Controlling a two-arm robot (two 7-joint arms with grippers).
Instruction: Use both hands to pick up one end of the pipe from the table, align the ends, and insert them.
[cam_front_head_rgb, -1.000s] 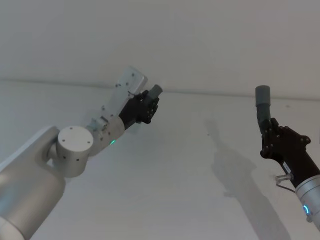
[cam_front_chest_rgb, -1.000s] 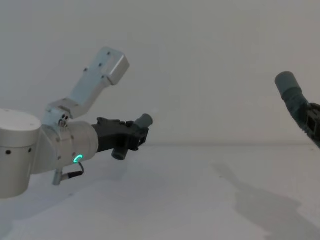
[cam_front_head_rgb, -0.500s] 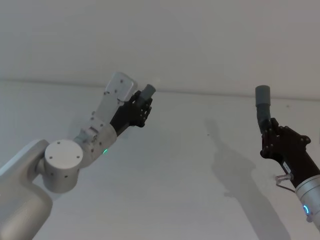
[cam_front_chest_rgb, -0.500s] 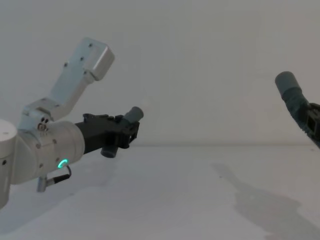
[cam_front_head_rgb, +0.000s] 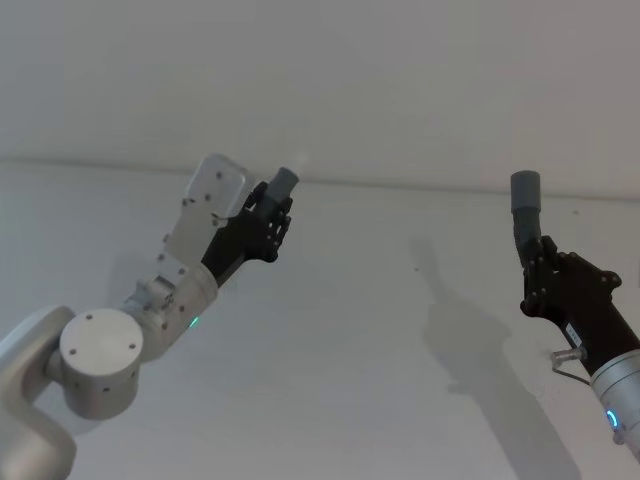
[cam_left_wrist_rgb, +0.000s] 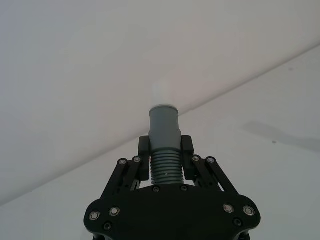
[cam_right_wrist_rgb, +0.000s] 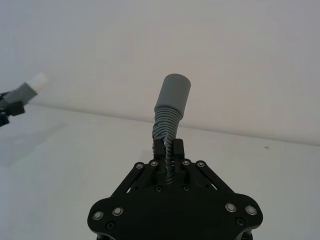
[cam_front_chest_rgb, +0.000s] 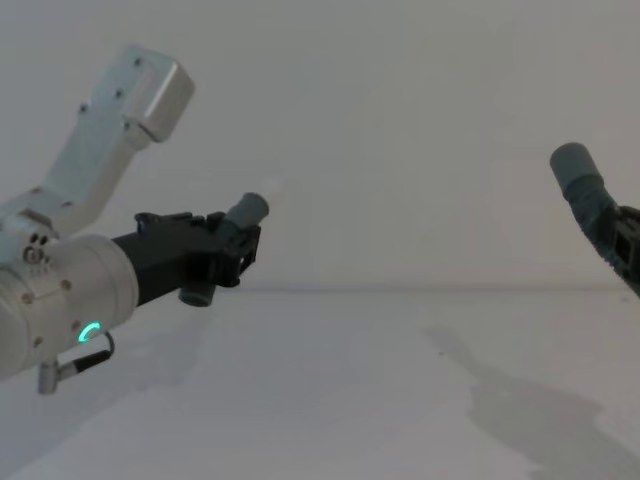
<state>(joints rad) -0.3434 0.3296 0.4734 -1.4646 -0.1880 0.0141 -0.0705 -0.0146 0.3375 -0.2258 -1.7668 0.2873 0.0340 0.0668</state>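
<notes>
My left gripper (cam_front_head_rgb: 262, 225) is shut on the ribbed middle of the short pipe piece (cam_left_wrist_rgb: 165, 165), held above the table (cam_front_head_rgb: 350, 380). Its narrow smooth cuff (cam_front_head_rgb: 283, 183) sticks out beyond the fingers, and the other end (cam_front_chest_rgb: 195, 294) hangs below them in the chest view. At the right, my right gripper (cam_front_head_rgb: 545, 265) is shut on the ribbed hose (cam_right_wrist_rgb: 167, 127) just under its wider, darker cuff (cam_front_head_rgb: 525, 195), which points up. The two ends are far apart. The left piece's cuff (cam_right_wrist_rgb: 22, 92) appears at the edge of the right wrist view. The rest of the hose is hidden.
A plain pale wall (cam_front_head_rgb: 400, 80) rises behind the table's far edge. The right arm's shadow (cam_front_head_rgb: 480, 350) falls on the table between the arms.
My left arm has swung to the left with the short piece, widening the gap to the right cuff. The right arm has stayed still.
</notes>
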